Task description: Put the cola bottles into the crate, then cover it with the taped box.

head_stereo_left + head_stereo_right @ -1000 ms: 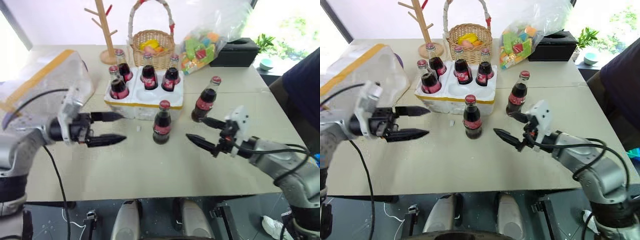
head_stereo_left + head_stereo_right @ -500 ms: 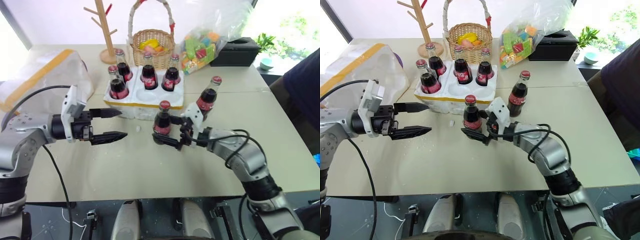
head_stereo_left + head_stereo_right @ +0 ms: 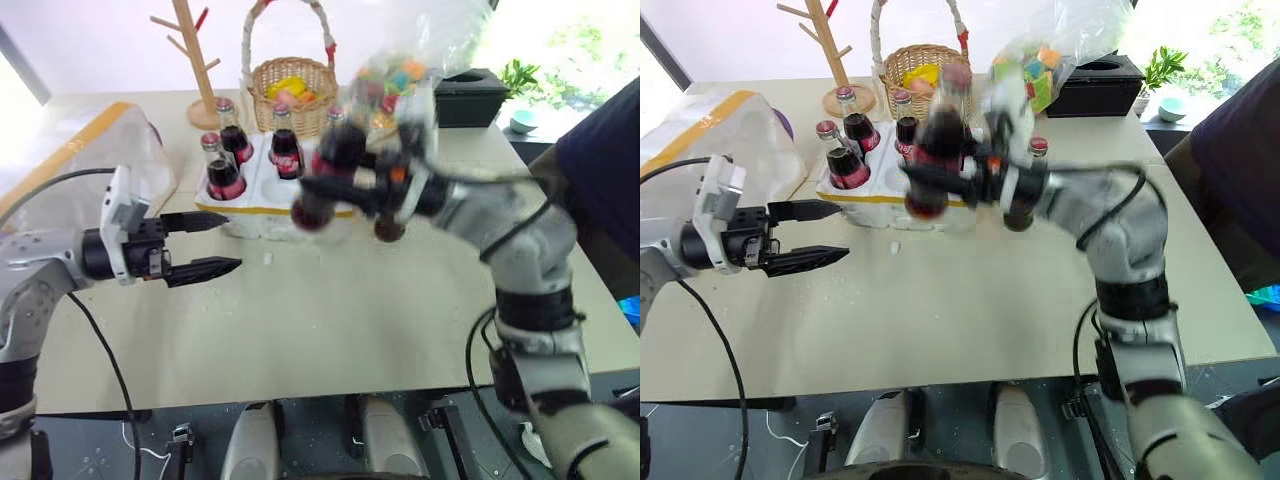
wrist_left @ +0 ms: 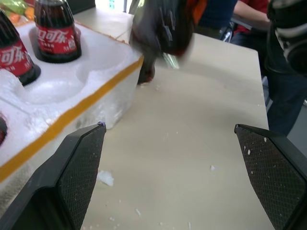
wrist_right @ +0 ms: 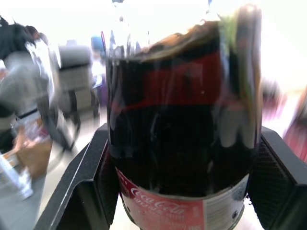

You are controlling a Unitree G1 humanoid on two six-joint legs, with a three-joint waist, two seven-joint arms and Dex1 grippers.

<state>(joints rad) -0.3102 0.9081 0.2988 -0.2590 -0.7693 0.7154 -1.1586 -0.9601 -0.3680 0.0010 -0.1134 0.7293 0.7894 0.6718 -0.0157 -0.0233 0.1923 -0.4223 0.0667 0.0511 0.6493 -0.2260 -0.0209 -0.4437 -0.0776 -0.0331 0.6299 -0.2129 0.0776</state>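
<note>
At far left the taped box (image 3: 75,160) is waiting untouched, and the left gripper (image 3: 205,243) is hovering wide open and empty beside the crate (image 3: 250,200), much as a second ago. Four cola bottles (image 3: 222,172) are standing in the crate. To the right, the right gripper (image 3: 940,180) (open and low a second ago) is now clamping a fifth cola bottle (image 5: 184,124) and carrying it up over the crate's near edge, apparently toward an empty well, while the sixth bottle (image 3: 1025,200) is standing behind that arm.

Before me a wide beige counter (image 3: 330,330) stands over a dark floor (image 3: 310,440), with bright daylight pouring through windows (image 3: 560,30) behind green foliage (image 3: 520,75).
</note>
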